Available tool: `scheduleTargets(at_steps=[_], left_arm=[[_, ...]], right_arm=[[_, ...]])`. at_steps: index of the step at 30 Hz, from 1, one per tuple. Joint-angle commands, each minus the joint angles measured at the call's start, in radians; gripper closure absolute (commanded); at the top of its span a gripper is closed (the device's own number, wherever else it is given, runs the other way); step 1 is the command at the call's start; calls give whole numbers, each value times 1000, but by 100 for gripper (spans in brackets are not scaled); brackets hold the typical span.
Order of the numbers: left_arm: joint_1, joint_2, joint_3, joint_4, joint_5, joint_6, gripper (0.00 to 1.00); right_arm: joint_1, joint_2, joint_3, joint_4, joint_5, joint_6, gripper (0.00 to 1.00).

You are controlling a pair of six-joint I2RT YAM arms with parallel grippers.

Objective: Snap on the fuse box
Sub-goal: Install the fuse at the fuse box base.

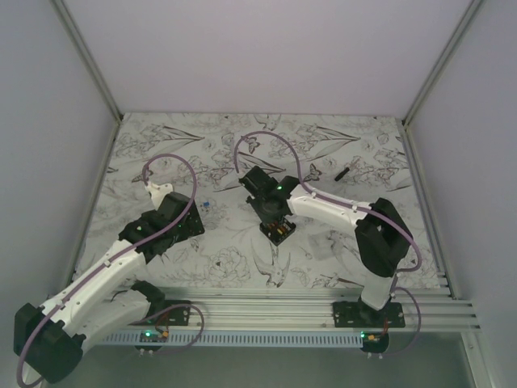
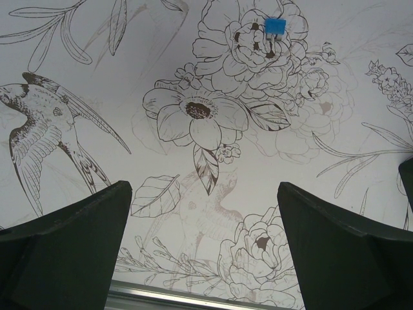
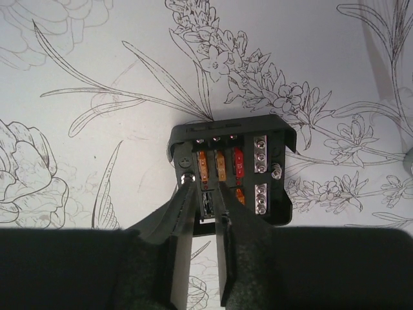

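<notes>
The fuse box (image 3: 258,161) is a small black square box lying flat on the flower-printed table, with orange and red fuses in its slots and its lid off. In the top view the fuse box (image 1: 279,230) lies at the table's middle. My right gripper (image 3: 203,187) reaches down onto its near left part, the jaws a narrow gap apart, the tips either side of a dark slot piece. I see nothing held between them. My left gripper (image 2: 203,187) hangs wide open over bare table, well left of the box, with nothing in it.
A small blue piece (image 2: 275,25) lies on the table ahead of the left gripper. A short black stick (image 1: 342,172) lies at the back right. An aluminium rail (image 1: 323,303) runs along the near edge. White walls close in the sides.
</notes>
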Motion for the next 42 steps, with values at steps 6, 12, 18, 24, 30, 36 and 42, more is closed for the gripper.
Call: scheduleTargets(at_steps=[6, 12, 18, 24, 30, 36, 42], left_arm=[[4, -2, 14, -39, 1, 10, 0], [4, -3, 14, -39, 2, 10, 0], [4, -2, 13, -39, 1, 11, 0], [4, 3, 15, -39, -1, 10, 0], [4, 6, 17, -39, -4, 10, 0], [4, 4, 17, -39, -4, 13, 0], [4, 2, 14, -39, -4, 12, 0]], right_arm=[[8, 46, -14, 12, -14, -7, 87], [7, 70, -22, 11, -21, -7, 90], [4, 87, -26, -7, -28, -1, 94], [2, 128, -37, -55, -32, 7, 100], [-1, 202, -69, -78, -31, 10, 100], [-4, 318, -52, -88, -31, 3, 100], [-14, 395, -75, -82, -33, 3, 100]])
